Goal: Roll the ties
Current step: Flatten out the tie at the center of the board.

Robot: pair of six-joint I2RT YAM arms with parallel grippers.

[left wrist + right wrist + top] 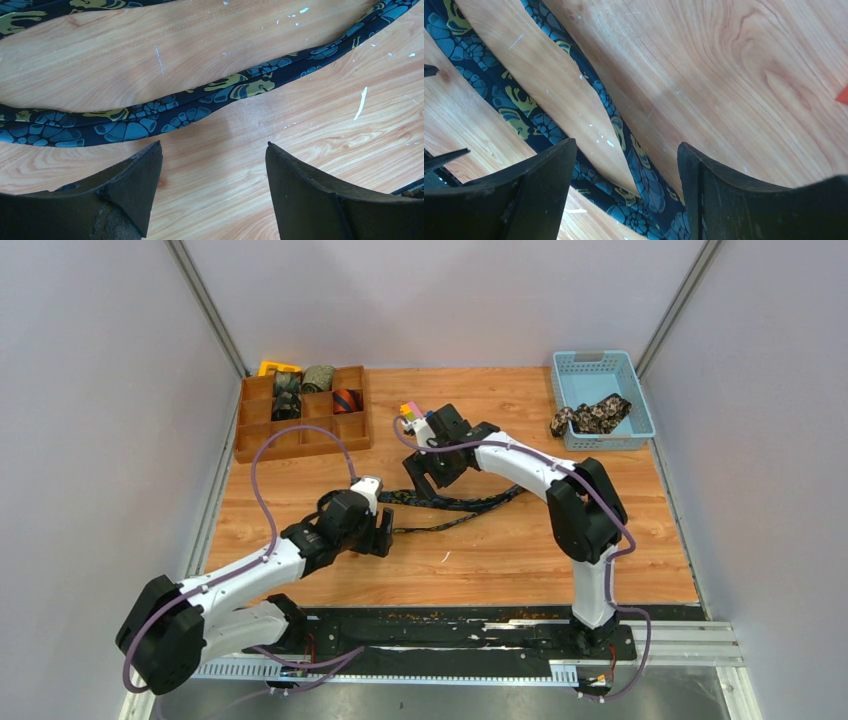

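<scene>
1. Nearest, the left gripper [214, 150] hung low over the wooden table [520, 560]. Its jaws were apart with only bare wood between them, and it held nothing.
2. Just beyond its fingertips lay the navy paisley tie [200, 107]. It was unrolled and doubled into two long strands that snaked across the middle of the table between the two arms.
3. Farther on, the right gripper [624, 150] pointed down over another stretch of the same tie, its jaws also spread wide. One strand ran beneath the gap, but the fingers were not clamped on it. Whether they touched it could not be told.
4. At the far edge, a divided wooden tray [300, 448] on the left held several rolled ties [318, 378]. A blue basket [640, 420] on the right held a loose black-and-tan floral tie [590, 417].
5. Likely risk: the fabric lay twisted and folded on itself, so a pinch could catch both strands or only an edge. The roll would then start crooked or slip loose. If the left jaws closed where they were, they would probably meet wood alone.
</scene>
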